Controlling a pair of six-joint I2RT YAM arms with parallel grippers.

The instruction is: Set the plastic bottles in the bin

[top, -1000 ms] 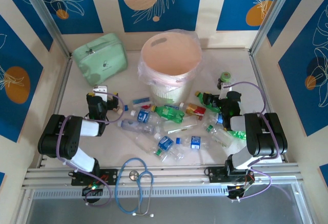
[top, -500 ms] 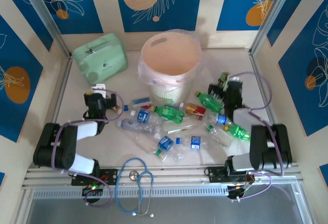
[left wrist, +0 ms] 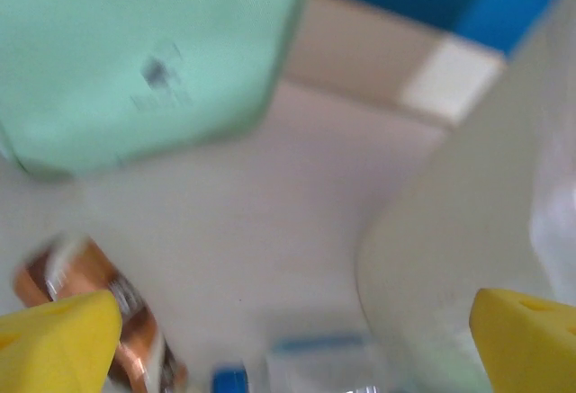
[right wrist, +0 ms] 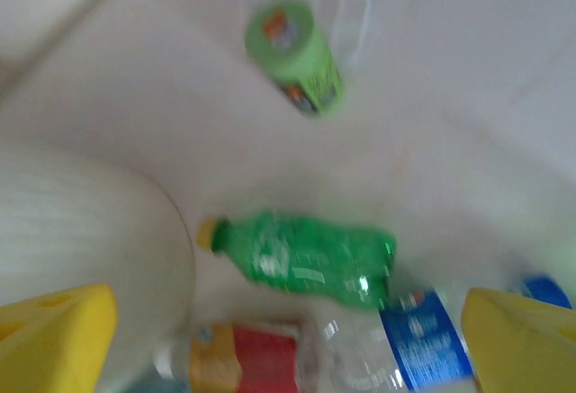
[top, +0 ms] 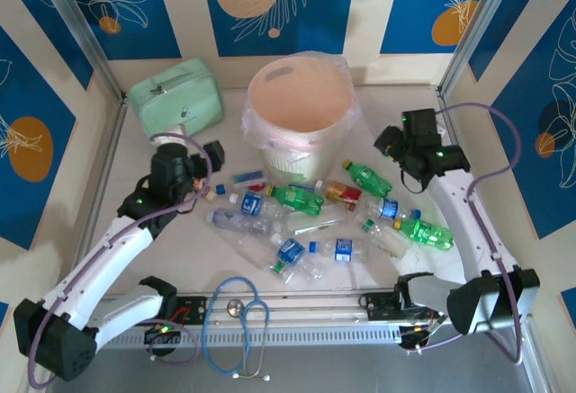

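Note:
Several plastic bottles lie scattered in front of the bin [top: 301, 110]. Among them are a green bottle [top: 367, 178] [right wrist: 306, 258], a red-and-yellow labelled one [top: 342, 192] [right wrist: 243, 357] and clear blue-labelled ones [top: 255, 204] [right wrist: 423, 339]. The bin is round and cream-white, with a peach inside and a clear liner. My left gripper [top: 202, 155] [left wrist: 292, 348] hovers open between the mint case and the bin, holding nothing. My right gripper [top: 396, 141] [right wrist: 288, 339] hangs open to the right of the bin, above the green bottle, also holding nothing. Both wrist views are blurred.
A mint-green zip case [top: 175, 101] [left wrist: 135, 60] sits at the back left. A small light-green cylinder lies beyond the green bottle. A blue stethoscope [top: 238, 321] rests near the front rail. The bin's wall [left wrist: 486, 195] [right wrist: 81, 222] is close to both grippers.
Both arms have lifted and reached away from their bases. The left gripper moved up toward the case and bin; the right moved back and right, uncovering the green bottles.

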